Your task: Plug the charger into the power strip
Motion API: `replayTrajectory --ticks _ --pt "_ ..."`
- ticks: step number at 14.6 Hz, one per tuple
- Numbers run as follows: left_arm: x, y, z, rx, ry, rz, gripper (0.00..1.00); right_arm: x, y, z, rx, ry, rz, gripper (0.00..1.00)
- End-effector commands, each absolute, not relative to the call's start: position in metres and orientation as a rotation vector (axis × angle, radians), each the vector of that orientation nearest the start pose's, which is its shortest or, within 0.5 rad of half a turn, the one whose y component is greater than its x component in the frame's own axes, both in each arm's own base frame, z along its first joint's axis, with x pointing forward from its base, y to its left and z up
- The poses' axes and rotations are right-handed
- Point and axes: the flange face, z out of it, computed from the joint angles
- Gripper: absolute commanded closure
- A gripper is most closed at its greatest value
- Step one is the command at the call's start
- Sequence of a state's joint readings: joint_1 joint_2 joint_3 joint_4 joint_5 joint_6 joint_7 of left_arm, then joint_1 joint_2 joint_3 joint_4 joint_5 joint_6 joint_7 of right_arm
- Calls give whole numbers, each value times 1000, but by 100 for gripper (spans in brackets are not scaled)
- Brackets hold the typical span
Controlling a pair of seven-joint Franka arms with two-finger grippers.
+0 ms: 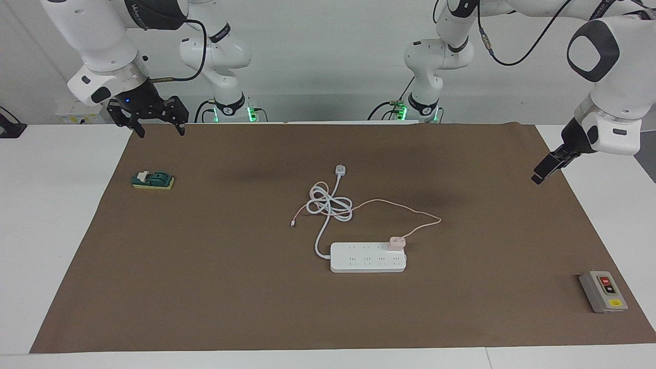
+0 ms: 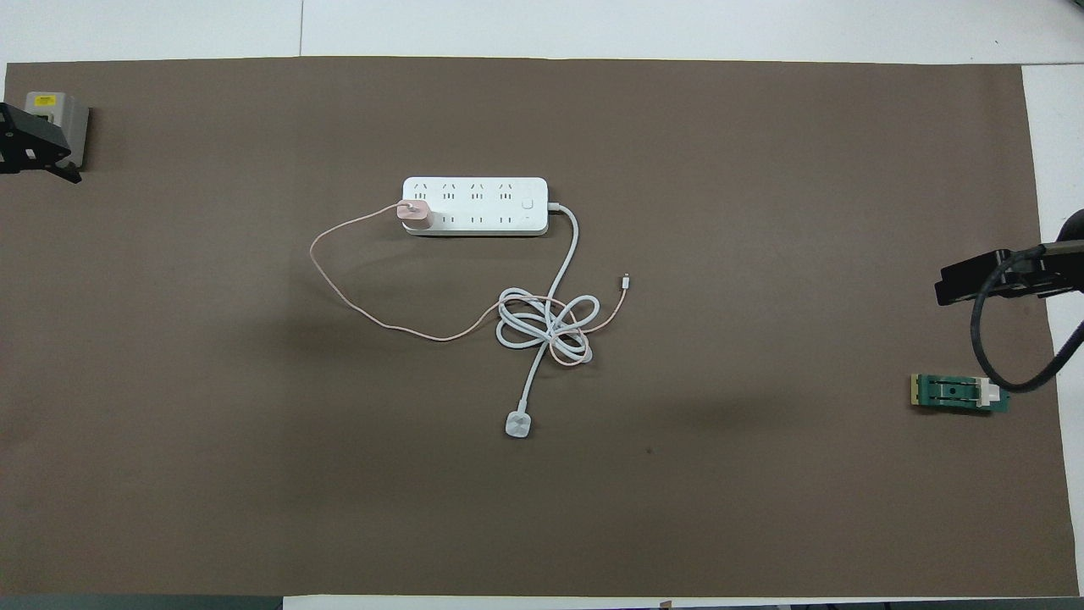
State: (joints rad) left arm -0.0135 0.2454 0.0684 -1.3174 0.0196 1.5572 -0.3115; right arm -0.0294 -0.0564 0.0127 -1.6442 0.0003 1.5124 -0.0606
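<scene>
The white power strip point(image 1: 368, 258) point(image 2: 474, 206) lies mid-table on the brown mat. The pale pink charger point(image 1: 397, 242) point(image 2: 415, 213) stands on the strip's top, at the end toward the left arm's end of the table; its prongs are hidden. Its thin pink cable point(image 1: 410, 210) point(image 2: 356, 305) loops over the mat to the coiled cord. My right gripper point(image 1: 159, 129) point(image 2: 982, 284) is open and empty, raised over the mat's edge at the right arm's end. My left gripper point(image 1: 543, 171) point(image 2: 34, 152) hangs over the mat's edge at the left arm's end, holding nothing.
The strip's thick white cord point(image 1: 330, 205) point(image 2: 546, 326) lies coiled nearer the robots, ending in a round white plug point(image 1: 341, 169) point(image 2: 517, 424). A green switch point(image 1: 152, 180) point(image 2: 961, 393) sits at the right arm's end. A grey button box point(image 1: 603, 291) point(image 2: 58, 119) sits at the left arm's end.
</scene>
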Motion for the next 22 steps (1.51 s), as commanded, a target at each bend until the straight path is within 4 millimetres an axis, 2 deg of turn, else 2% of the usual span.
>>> replayTrajectory --ticks 1,8,9,13,14,15,19,22 --pt "600 39 604 -3067 -364 35 0 525 -11 617 -3161 -33 105 0" --pt "522 35 624 -3092 -288 46 0 525 -13 617 -3158 -26 105 0" --pt "515 30 626 -3094 -271 43 0 525 -13 617 -3158 -26 105 0" --pt "520 24 624 -3125 -276 -5 0 524 -14 617 -3158 -24 108 0" --pt "521 23 615 -3148 -277 6 0 524 -14 617 -3158 -24 108 0" --pt "523 13 608 -3150 -246 21 0 524 -14 617 -3158 -24 108 0" --pt "518 14 571 -3149 -260 150 0 524 -14 618 -3158 -24 105 0" --pt "519 5 561 -3191 -266 136 0 524 -14 617 -3158 -24 108 0"
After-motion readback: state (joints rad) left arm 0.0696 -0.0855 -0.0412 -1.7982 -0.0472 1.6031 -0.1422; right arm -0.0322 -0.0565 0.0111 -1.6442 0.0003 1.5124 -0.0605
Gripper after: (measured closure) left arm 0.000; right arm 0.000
